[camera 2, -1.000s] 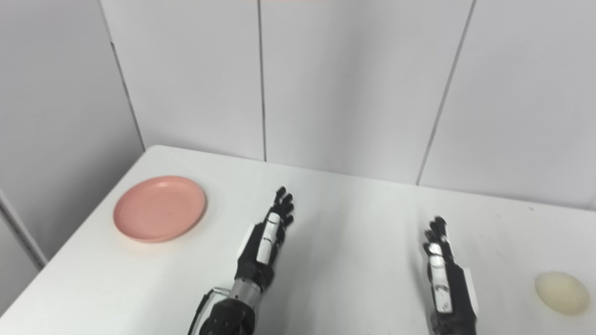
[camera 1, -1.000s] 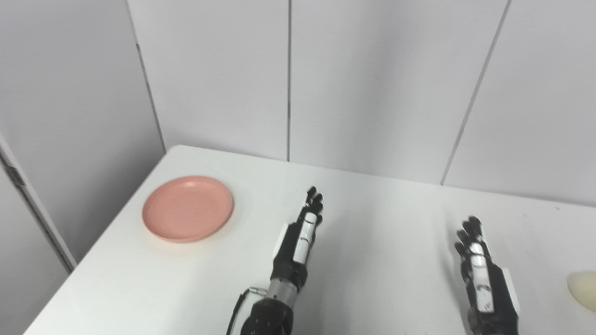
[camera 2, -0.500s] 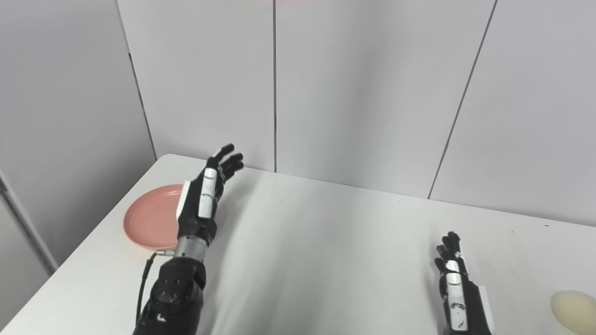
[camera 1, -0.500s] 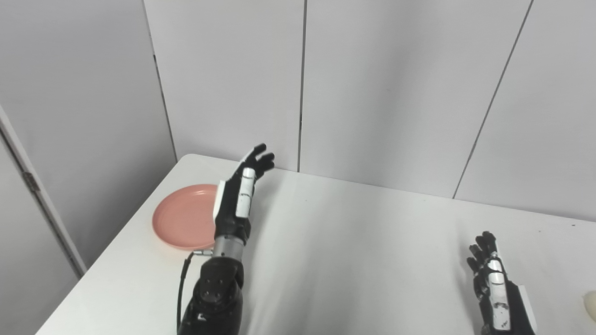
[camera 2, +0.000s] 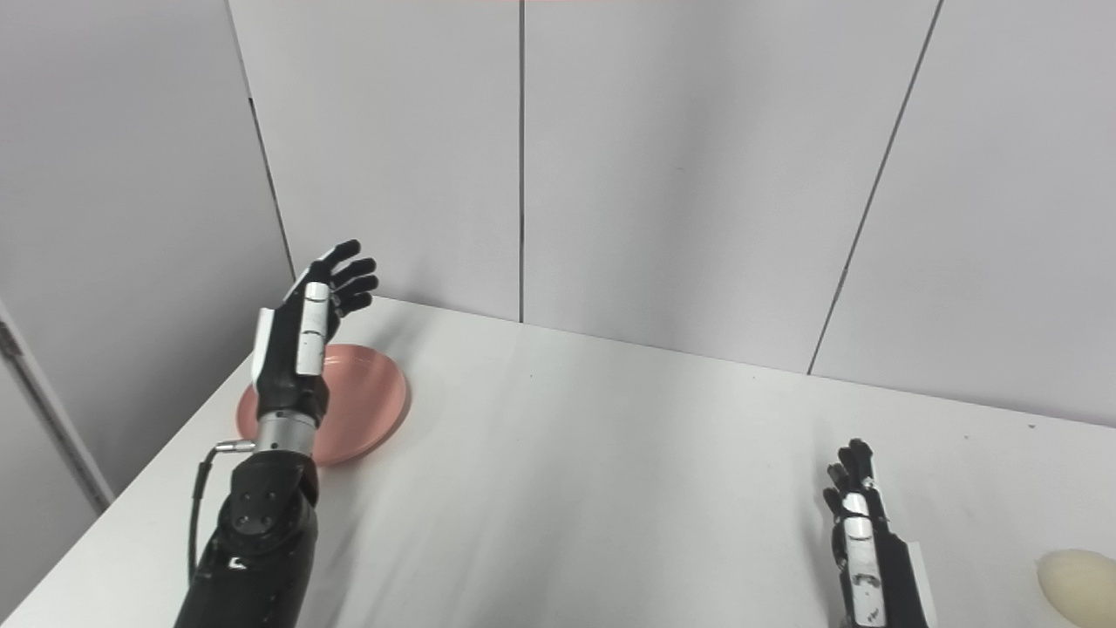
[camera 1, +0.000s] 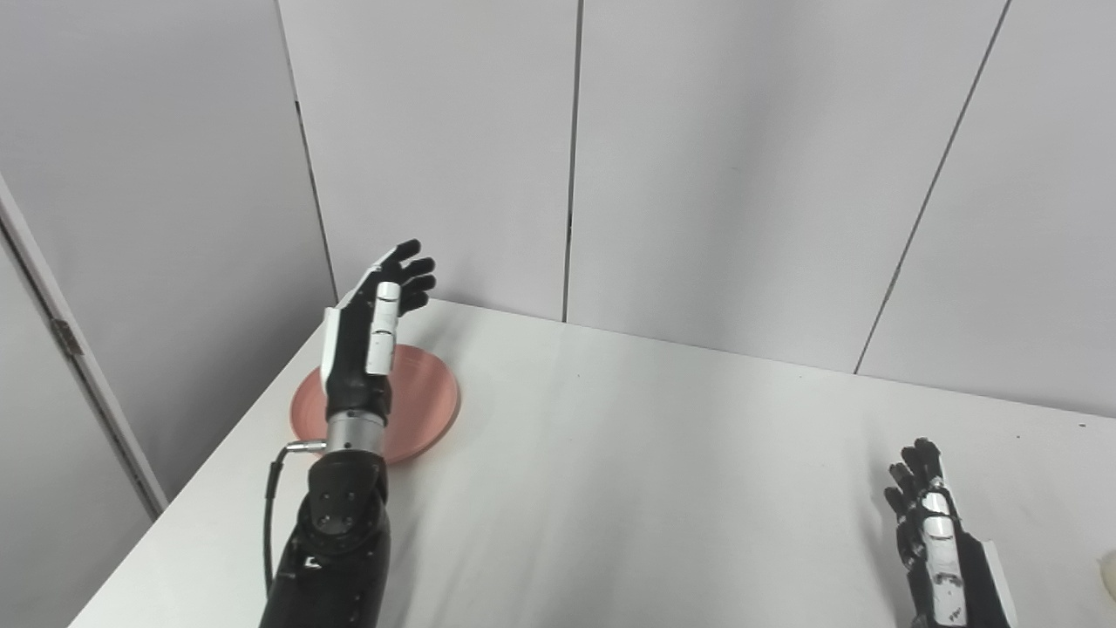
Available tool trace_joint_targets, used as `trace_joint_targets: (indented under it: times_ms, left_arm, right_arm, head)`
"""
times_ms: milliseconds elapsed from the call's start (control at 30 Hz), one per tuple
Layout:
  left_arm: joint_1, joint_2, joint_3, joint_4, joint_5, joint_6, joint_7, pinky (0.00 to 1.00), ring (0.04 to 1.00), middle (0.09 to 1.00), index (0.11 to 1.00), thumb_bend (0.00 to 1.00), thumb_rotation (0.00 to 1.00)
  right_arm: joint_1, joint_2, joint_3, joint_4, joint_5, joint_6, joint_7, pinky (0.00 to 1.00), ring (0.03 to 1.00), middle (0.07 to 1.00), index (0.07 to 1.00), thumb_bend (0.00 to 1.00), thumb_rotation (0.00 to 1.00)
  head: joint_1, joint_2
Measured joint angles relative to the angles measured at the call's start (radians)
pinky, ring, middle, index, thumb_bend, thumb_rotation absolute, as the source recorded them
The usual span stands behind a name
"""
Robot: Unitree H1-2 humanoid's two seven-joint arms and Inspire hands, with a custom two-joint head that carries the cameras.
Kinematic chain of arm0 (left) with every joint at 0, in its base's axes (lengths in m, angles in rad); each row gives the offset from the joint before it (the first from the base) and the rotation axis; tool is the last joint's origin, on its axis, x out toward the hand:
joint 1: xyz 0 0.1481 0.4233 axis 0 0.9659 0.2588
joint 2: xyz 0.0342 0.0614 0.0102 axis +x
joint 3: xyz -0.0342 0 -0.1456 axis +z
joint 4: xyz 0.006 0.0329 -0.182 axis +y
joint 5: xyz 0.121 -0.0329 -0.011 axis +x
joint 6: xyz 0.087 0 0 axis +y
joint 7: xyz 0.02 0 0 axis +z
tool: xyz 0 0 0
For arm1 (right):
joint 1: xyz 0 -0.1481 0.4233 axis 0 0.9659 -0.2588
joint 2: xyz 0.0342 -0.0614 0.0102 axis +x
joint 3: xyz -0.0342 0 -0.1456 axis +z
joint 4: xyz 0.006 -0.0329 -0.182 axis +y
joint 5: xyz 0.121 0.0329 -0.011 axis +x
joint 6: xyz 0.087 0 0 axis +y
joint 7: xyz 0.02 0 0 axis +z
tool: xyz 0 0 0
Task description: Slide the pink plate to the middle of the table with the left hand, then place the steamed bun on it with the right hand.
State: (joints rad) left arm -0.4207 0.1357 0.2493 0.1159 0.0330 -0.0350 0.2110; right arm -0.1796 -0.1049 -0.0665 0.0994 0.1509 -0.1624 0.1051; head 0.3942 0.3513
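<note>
overhead, left hand (camera 1: 370, 327) raised above pink plate (camera 1: 427, 403), fingers spread, empty.

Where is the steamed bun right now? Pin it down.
The steamed bun lies on the white table at the bottom right corner of the right eye view, just right of the right hand, not touching it.

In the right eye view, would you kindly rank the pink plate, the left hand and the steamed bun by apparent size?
1. Pink plate, partly hidden.
2. Left hand; raised nearer the camera, so its rank against the plate is unsure.
3. Steamed bun, cut by the frame edge.
</note>
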Motion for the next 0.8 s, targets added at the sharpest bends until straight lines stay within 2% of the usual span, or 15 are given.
trace_joint_targets:
  times_ms: [267, 333, 500, 667, 800]
  left_arm:
    - [-0.001, 0.095, 0.058, 0.140, -0.008, -0.027, 0.001, 0.71, 0.726, 0.727, 0.737, 0.73, 1.00]
    - [-0.004, 0.106, 0.068, 0.162, -0.014, -0.030, 0.003, 0.72, 0.725, 0.724, 0.732, 0.73, 1.00]
    - [-0.015, 0.124, 0.080, 0.257, -0.007, -0.069, 0.037, 0.67, 0.703, 0.708, 0.710, 0.73, 1.00]
    - [-0.021, 0.149, 0.089, 0.339, -0.004, -0.112, 0.076, 0.68, 0.713, 0.720, 0.713, 0.73, 1.00]
    - [-0.022, 0.174, 0.091, 0.371, -0.008, -0.131, 0.076, 0.75, 0.749, 0.747, 0.745, 0.77, 1.00]
  right_arm:
    - [0.001, -0.001, -0.001, -0.002, 0.000, 0.000, 0.000, 1.00, 1.000, 1.000, 1.000, 0.53, 0.94]
    - [0.001, -0.001, -0.002, -0.001, 0.000, 0.000, -0.001, 1.00, 1.000, 1.000, 1.000, 0.54, 0.94]
    - [0.000, 0.000, -0.003, 0.001, 0.002, 0.000, -0.002, 1.00, 1.000, 1.000, 1.000, 0.55, 0.92]
    - [0.000, 0.000, -0.005, 0.001, 0.002, 0.000, -0.001, 1.00, 1.000, 1.000, 1.000, 0.53, 0.92]
    - [0.000, -0.001, -0.005, 0.000, 0.001, 0.000, -0.002, 1.00, 1.000, 1.000, 1.000, 0.54, 0.93]
  head:
    - [0.002, -0.003]
    - [0.005, -0.006]
    - [0.008, -0.008]
    - [0.009, -0.008]
    - [0.009, -0.011]
